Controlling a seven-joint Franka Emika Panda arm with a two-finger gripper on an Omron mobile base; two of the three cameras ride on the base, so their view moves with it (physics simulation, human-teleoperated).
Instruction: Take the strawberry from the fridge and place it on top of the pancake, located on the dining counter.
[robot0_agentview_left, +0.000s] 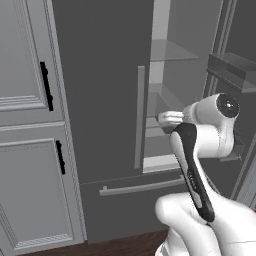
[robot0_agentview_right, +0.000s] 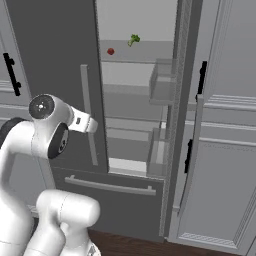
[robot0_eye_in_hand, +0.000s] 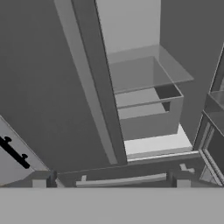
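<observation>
The fridge (robot0_agentview_right: 65, 60) stands with its right door swung open and its left door closed. The strawberry (robot0_agentview_right: 110, 51) sits on an upper glass shelf (robot0_agentview_right: 135, 55) — toward that shelf's left edge, with a small green leafy vegetable (robot0_agentview_right: 133, 39) near it toward the back. The gripper (robot0_eye_in_hand: 111, 180) is spread wide, grasping nothing — fingertips (robot0_eye_in_hand: 40, 178) apart, facing the lower shelves.

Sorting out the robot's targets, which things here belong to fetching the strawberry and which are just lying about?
For the job:
tiny red roundish strawberry on a glass shelf
tall dark grey fridge, right door open
open two-finger gripper

Just there:
small green leafy vegetable, beside the strawberry
paneled grey cabinets
</observation>
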